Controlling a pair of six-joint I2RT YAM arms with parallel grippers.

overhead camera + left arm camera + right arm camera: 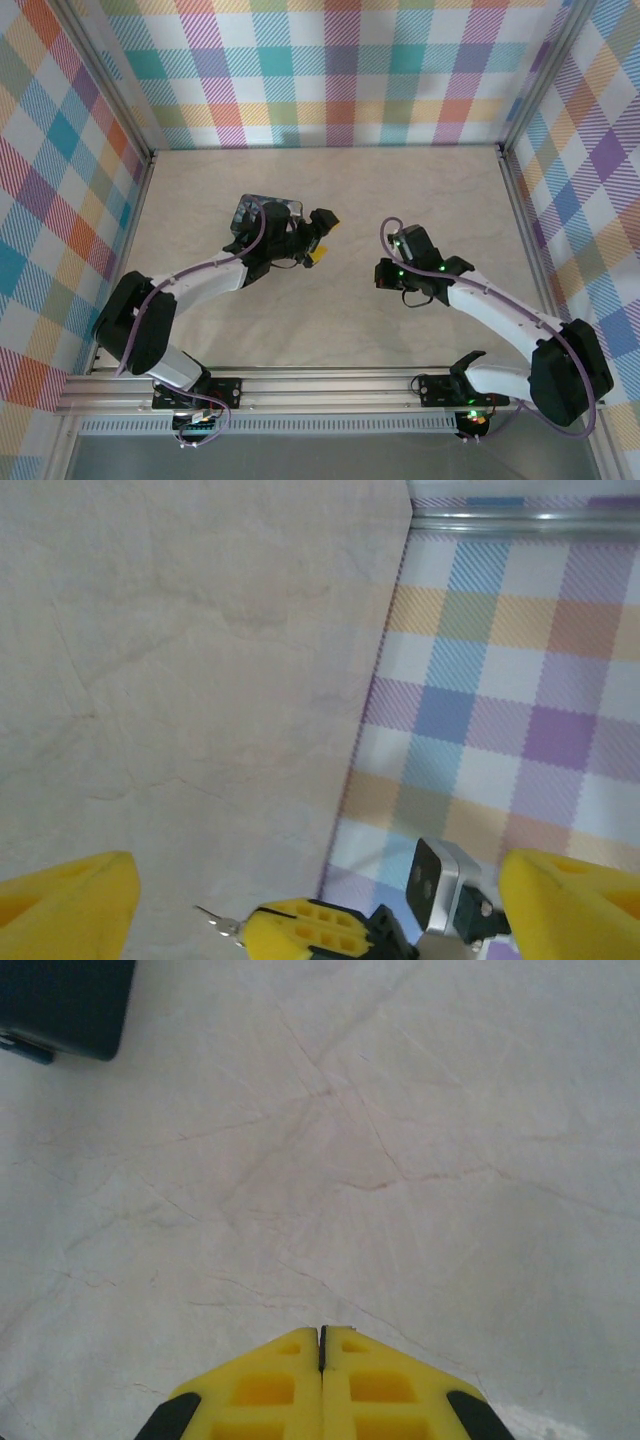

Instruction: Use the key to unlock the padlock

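In the top view, you had the left gripper (325,238) out over the middle of the table (330,330). A dark box (268,208) lay just beside it at ten o'clock, partly under the arm. The right gripper (382,275) sat near it at four o'clock, and the two tips were apart.

In the left wrist view, your left claw stood wide, with nothing between its yellow fingers (70,900). At six o'clock the right claw's tip showed, and a thin metal sliver stuck out of it toward nine o'clock, above bare table. I took that sliver for the key (218,923).

In the right wrist view, the right fingers were pressed flat together over bare table. The box's dark corner sat at eleven o'clock, with a small blue bit (25,1050) at its lower edge. Whether that bit was the padlock I could not tell.

By my judgement you had the key pinched, and that was all that was done. Bringing it to the keyhole, turning it and freeing the shackle were all left to do
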